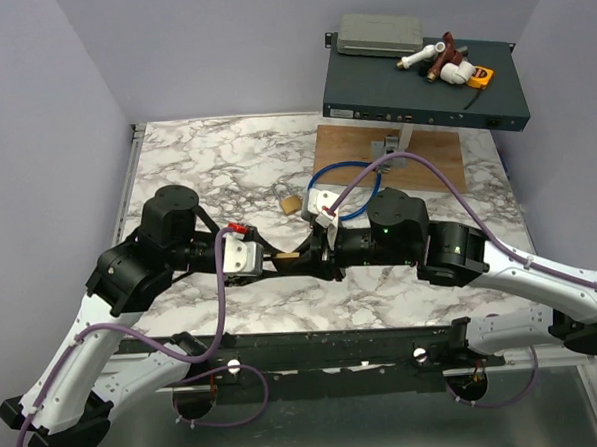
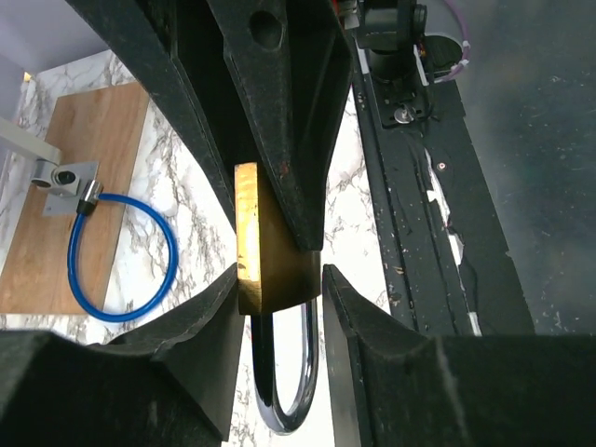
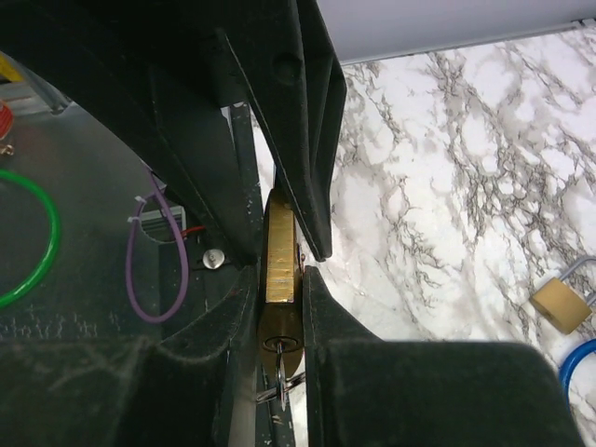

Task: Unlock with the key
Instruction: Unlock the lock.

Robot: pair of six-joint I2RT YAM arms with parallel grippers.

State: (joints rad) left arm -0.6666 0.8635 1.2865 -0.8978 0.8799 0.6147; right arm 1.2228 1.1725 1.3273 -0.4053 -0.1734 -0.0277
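A brass padlock [image 1: 288, 255] hangs in mid-air above the marble table [image 1: 215, 168], between my two grippers. My left gripper [image 1: 278, 257] is part open around its shackle end; in the left wrist view the jaws [image 2: 277, 279] flank the brass body [image 2: 250, 233], with the silver shackle [image 2: 284, 400] between the fingers. My right gripper [image 1: 308, 253] is shut on the keyhole end [image 3: 279, 275]. The small silvery key [image 3: 282, 377] sits in the keyhole on its ring, between the right fingers. I cannot tell whether they touch it.
A second brass padlock [image 1: 290, 203] lies on the marble just behind the grippers, also in the right wrist view [image 3: 562, 303]. A blue cable loop [image 1: 345, 191] and a wooden board [image 1: 415, 152] lie behind right. A dark equipment box [image 1: 422, 87] stands at the back.
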